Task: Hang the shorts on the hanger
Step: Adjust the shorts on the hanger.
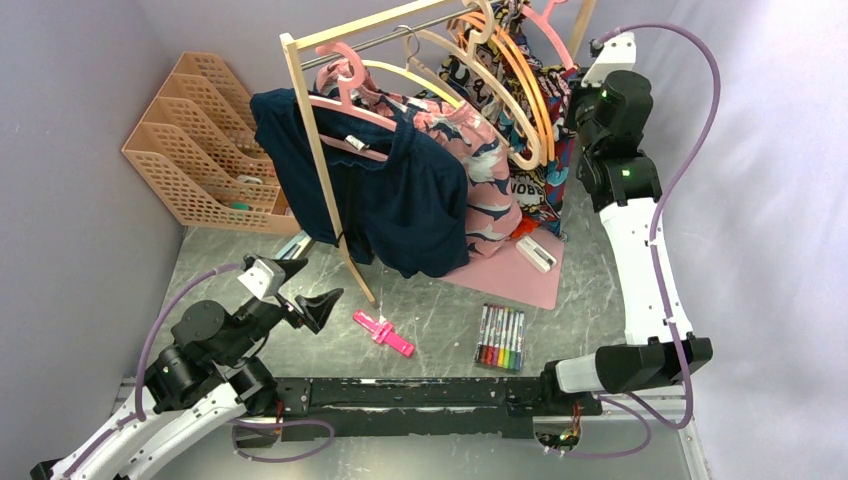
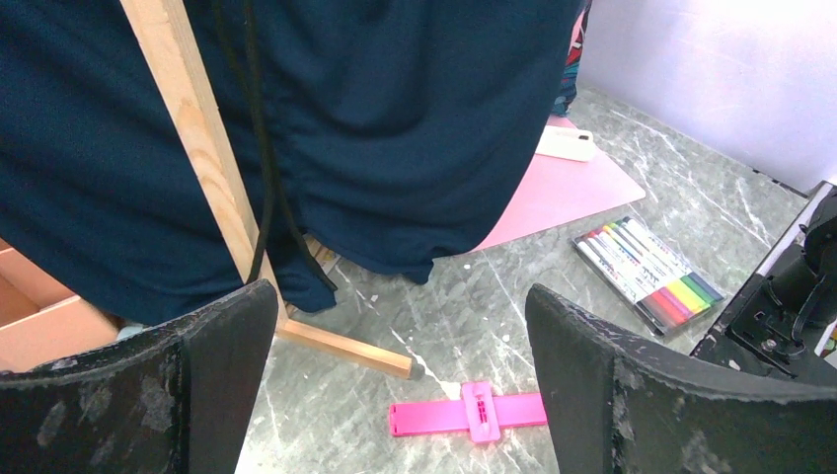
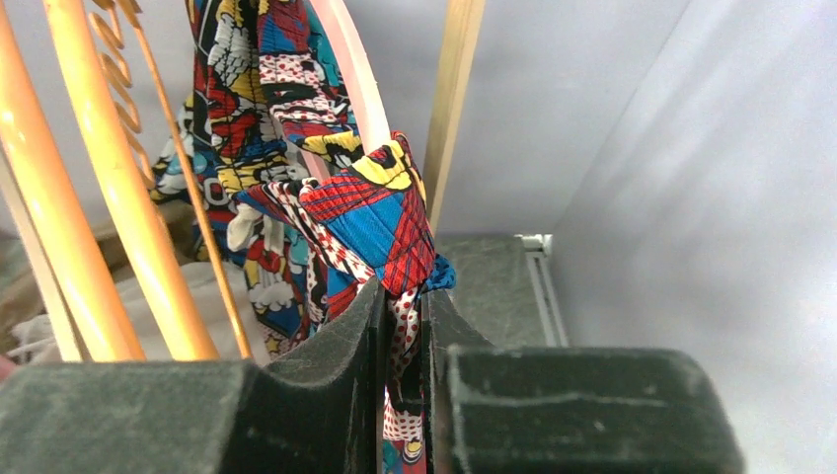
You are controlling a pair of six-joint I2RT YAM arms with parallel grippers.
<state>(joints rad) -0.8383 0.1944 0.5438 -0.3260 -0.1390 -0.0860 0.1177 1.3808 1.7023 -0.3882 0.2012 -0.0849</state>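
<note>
stage: late, judged | multicoloured comic-print fabric shorts (image 3: pixel 370 222) are hung at upper right of overhead frame against pale-pink curved plastic hanger (image 3: pixel 353 69) | a fold is pinched by the right hand (image 3: pixel 403 308) | left hand (image 2: pixel 400 298) is spread wide, empty, above grey worktop (image 2: pixel 513 296) | remaining: seating unconfirmed, release outstanding

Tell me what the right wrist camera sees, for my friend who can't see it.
The right gripper is pinching a fold of the comic-print shorts, right by the pink hanger. Orange hangers hang on the left, and a wooden post stands behind.
</note>
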